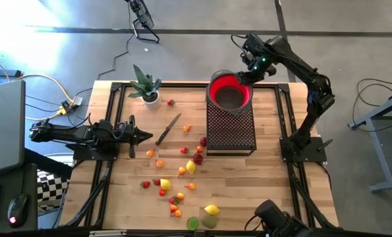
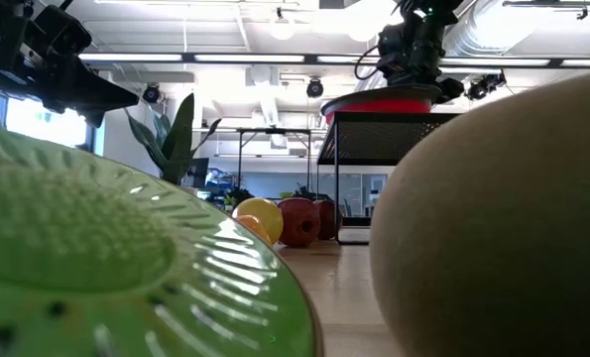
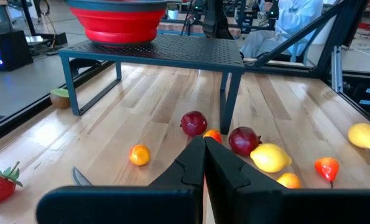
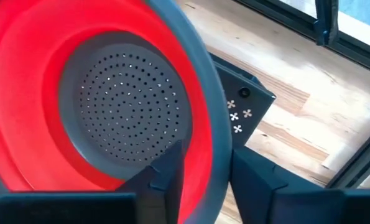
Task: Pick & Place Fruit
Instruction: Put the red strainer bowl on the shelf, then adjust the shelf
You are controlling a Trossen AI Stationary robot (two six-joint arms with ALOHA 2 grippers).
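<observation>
While no writing is legible, right end effector (image 4: 200, 171) pinching red bowl (image 4: 23, 124) rim; left end effector (image 3: 203, 165) pressed together.

**Four cameras, one table**

From overhead we look straight down on the whole table (image 1: 248, 191). Our low camera sits at table height, pressed against fruit filling its lower frame. Our left wrist camera faces level across the boards toward the black rack (image 3: 153, 50); our right wrist camera looks closely into the red bowl (image 4: 41, 93), which all views share.
</observation>
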